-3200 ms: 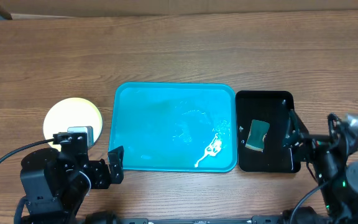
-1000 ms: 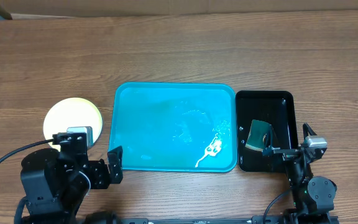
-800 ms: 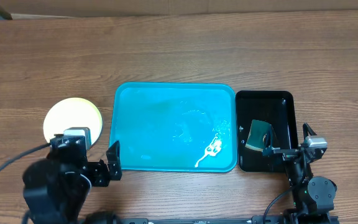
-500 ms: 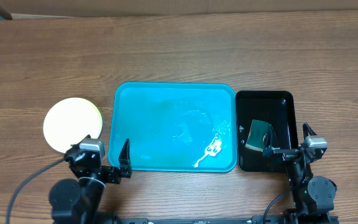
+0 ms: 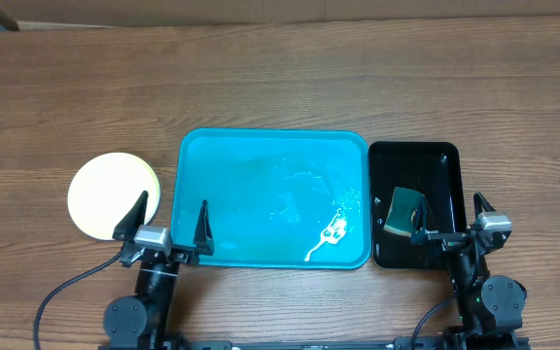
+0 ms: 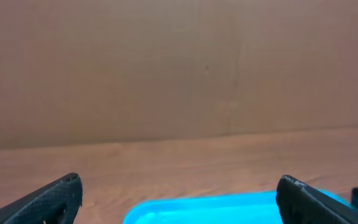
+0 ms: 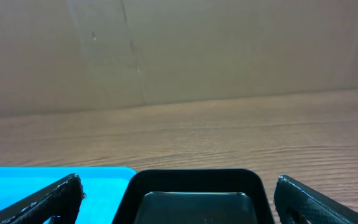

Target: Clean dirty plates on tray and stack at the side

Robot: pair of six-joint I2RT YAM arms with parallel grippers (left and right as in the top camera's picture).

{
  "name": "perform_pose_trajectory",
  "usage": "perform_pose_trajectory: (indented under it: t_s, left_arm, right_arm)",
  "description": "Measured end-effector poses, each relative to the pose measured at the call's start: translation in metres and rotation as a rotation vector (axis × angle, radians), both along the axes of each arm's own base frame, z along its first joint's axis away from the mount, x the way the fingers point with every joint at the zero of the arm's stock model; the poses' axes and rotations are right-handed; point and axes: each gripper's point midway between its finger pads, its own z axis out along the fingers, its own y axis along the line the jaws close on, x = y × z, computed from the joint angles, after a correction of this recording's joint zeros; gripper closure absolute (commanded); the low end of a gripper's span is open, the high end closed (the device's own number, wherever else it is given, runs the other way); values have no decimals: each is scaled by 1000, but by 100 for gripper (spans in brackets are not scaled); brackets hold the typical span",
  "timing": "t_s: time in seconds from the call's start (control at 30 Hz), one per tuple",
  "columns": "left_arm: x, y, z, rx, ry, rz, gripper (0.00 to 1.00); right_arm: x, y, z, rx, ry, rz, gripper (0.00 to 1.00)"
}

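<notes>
The blue tray (image 5: 251, 180) lies in the middle of the table, wet, with white foam near its front right; no plates lie on it. Its far edge shows in the left wrist view (image 6: 204, 208) and its corner in the right wrist view (image 7: 55, 177). A stack of plates (image 5: 110, 192) sits left of the tray, a white one on top, a yellow-green rim showing beneath. My left gripper (image 5: 165, 216) is open and empty at the tray's front left corner, jaws wide in its wrist view (image 6: 179, 199). My right gripper (image 5: 451, 216) is open and empty at the table's front right.
A smaller black glossy tray (image 5: 443, 160) stands right of the blue tray and holds a green sponge (image 5: 402, 209). Its far rim shows in the right wrist view (image 7: 194, 180). A cardboard wall stands behind the table.
My left arm has come down a little and turned beside the plate stack, its open gripper now pointing away over the tray's corner. The right arm folded back earlier and stays still.
</notes>
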Motion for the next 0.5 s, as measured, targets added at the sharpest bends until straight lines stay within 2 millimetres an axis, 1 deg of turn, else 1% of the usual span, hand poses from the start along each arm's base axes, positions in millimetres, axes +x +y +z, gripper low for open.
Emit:
perform_pose_trajectory:
  t_s: [0.1,0.13,0.5]
  left_arm:
    - [2,1,-37,3,129,3,0]
    - [2,1,-46,3,160,8,0]
    - [3,3,-47,3,163,20,0]
  right_arm:
    - [0,0,0,0,0,0,0]
    - [0,0,0,0,0,0,0]
    - [0,0,0,0,-1,0,0]
